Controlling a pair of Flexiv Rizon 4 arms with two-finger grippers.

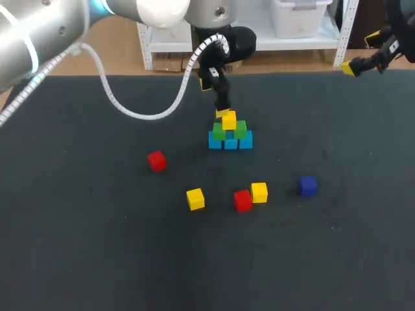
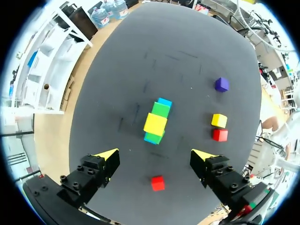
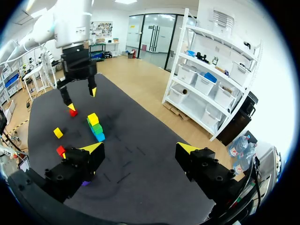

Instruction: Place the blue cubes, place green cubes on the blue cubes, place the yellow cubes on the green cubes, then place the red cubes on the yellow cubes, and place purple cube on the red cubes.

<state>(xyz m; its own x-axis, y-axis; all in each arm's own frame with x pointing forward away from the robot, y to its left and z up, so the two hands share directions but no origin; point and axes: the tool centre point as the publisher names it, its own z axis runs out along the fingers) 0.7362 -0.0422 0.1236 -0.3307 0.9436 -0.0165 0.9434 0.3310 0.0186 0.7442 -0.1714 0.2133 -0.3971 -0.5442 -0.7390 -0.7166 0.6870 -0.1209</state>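
A small pyramid stands at the table's back middle: blue cubes (image 1: 230,142) at the bottom, two green cubes (image 1: 229,131) on them and one yellow cube (image 1: 229,120) on top. My left gripper (image 1: 219,103) hangs open just above and behind it, holding nothing. In the left wrist view the yellow cube (image 2: 155,124) lies ahead of the open left gripper (image 2: 157,161). Loose on the table are a red cube (image 1: 156,161), a yellow cube (image 1: 195,199), a red cube (image 1: 243,200) touching a yellow cube (image 1: 259,192), and a purple cube (image 1: 307,186). My right gripper (image 1: 360,53) is open and empty, high at the back right.
The dark mat (image 1: 78,246) has free room at the front and on both sides. From the right wrist view, the pyramid (image 3: 96,127) and my left gripper (image 3: 83,99) lie far ahead of the right gripper (image 3: 140,150).
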